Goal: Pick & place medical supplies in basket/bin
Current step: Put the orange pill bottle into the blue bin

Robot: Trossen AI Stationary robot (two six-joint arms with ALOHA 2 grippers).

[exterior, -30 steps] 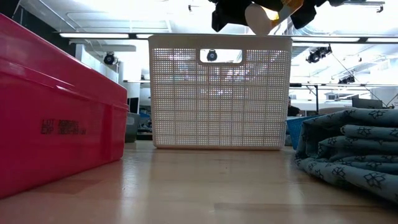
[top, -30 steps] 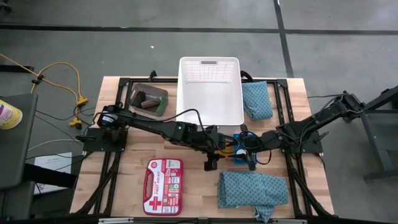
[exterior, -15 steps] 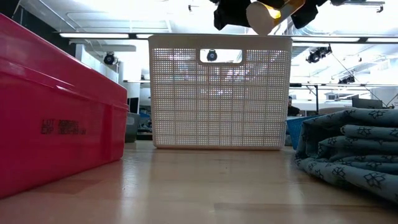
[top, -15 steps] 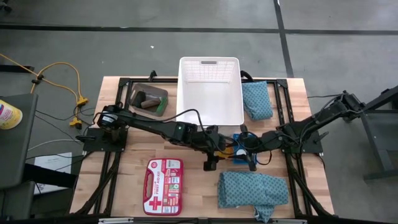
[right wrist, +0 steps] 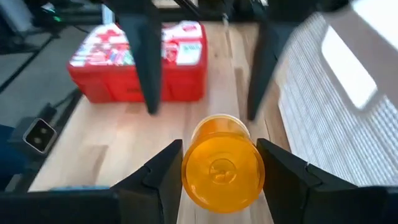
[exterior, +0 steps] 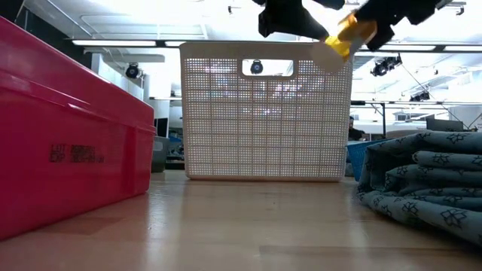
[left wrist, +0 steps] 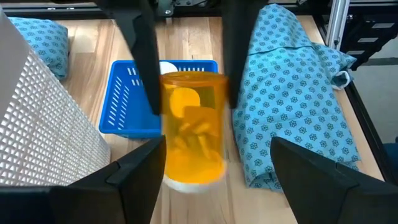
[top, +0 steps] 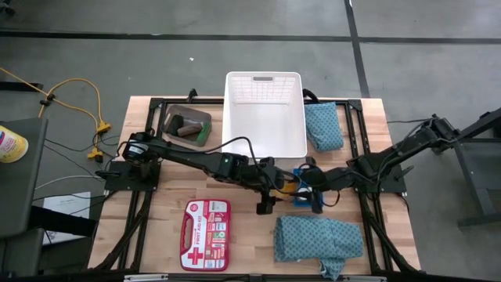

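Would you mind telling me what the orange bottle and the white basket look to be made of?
The orange bottle looks like translucent amber plastic with a glossy finish: contents show through its wall, and its cap is white. The white basket looks like rigid moulded plastic, fairly matte: its walls are a fine, regular lattice with a cut-out handle.

High view: mounted overhead, facing straight down, far enough to take in the whole desk (top: 164, 227) with the white basket (top: 264, 149) at its far middle.

Low view: at desk-top level, facing level toward the basket (exterior: 267, 113), whose latticed wall fills the centre; red first-aid case (exterior: 68, 128) very near on one side, a teal cloth (exterior: 422, 181) on the other.

Left wrist view: close, looking down past the basket wall (left wrist: 43, 124) toward the blue tray (left wrist: 127, 102) and the cloth.

Right wrist view: close, facing the opposite way along the basket (right wrist: 336, 81) toward the first-aid case.

All four views share the basket; both wrist views share the orange bottle (left wrist: 189, 134).
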